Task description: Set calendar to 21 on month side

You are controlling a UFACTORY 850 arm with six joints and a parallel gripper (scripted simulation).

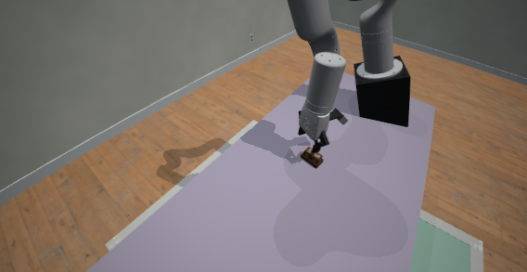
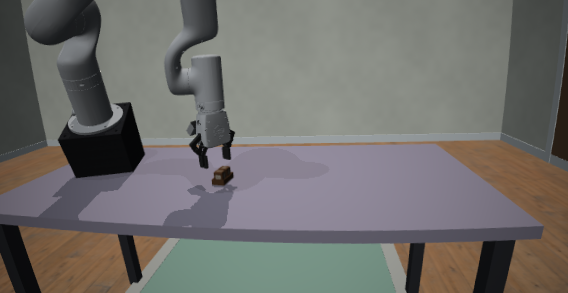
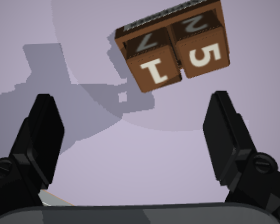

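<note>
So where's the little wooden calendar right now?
In the wrist view, the calendar sits on the purple table, at the top, right of centre, beyond the open tool.

Wrist view, legible marks: four digits on two brown cubes. Cube at picture left (image 3: 150, 64): white "1" on its brighter face, greyer "7" on the adjoining dark face. Cube at picture right (image 3: 203, 49): white "5" on the brighter face, greyer "2" on the dark one (all four digits look roughly inverted from this camera). Pale lettering runs along the tray (image 1: 311, 162) (image 2: 218, 182) (image 3: 169, 21); too foreshortened to read.
</note>
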